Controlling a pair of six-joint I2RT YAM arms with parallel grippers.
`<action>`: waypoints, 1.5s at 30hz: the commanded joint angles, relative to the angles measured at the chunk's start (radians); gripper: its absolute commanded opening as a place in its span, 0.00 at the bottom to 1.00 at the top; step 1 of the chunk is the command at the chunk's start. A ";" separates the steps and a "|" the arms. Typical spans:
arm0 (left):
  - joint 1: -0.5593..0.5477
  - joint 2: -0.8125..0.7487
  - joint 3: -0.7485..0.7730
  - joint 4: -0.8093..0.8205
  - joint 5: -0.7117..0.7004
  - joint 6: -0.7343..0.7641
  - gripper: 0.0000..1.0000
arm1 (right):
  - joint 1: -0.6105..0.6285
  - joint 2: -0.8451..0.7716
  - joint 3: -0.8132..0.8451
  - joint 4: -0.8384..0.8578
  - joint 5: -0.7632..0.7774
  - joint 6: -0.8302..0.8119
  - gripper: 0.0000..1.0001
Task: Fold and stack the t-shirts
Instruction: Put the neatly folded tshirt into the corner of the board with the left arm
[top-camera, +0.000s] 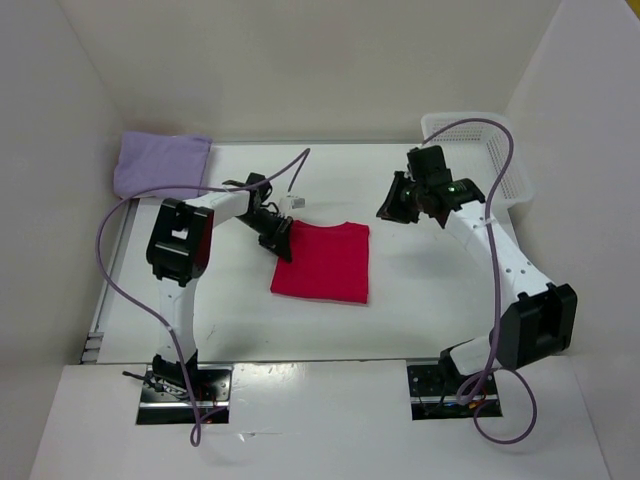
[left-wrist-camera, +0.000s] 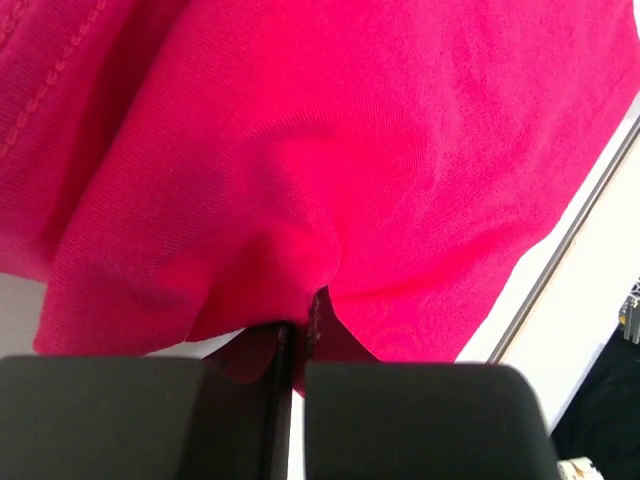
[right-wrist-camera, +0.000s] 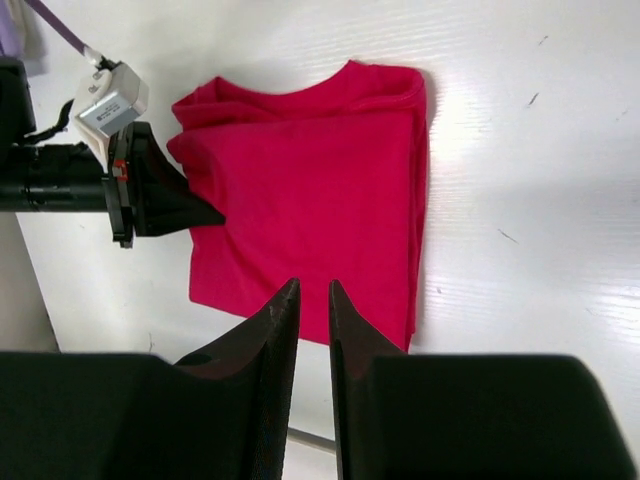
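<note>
Black fingers (left-wrist-camera: 400, 420) of the left gripper (left-wrist-camera: 297, 345) are pinching a ridge of cloth at the edge of the red t-shirt (left-wrist-camera: 330, 160), jaws closed on it. That shirt is lying folded mid-table (top-camera: 420, 300), and the lavender t-shirt (top-camera: 160, 163) is sitting folded at the far left corner. Above the red one, the right gripper (right-wrist-camera: 312, 300) is hovering, jaws slightly apart and holding nothing. To do this step well, the left gripper should probably be lifting low and drawing evenly, so the folded layers are not slipping apart.

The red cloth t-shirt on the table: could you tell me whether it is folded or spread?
Folded: the red cloth t-shirt lies as a compact rectangle, no sleeves sticking out, layered edges showing.
</note>
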 joint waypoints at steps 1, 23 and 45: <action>-0.020 0.059 -0.018 -0.006 -0.099 0.049 0.00 | -0.036 -0.051 0.043 -0.033 0.017 -0.004 0.23; 0.099 -0.040 0.447 0.269 -1.193 0.343 0.00 | -0.122 -0.011 0.083 -0.062 0.008 -0.062 0.24; 0.319 -0.011 0.640 0.310 -1.214 0.439 0.00 | -0.122 0.026 0.064 -0.080 0.008 -0.080 0.24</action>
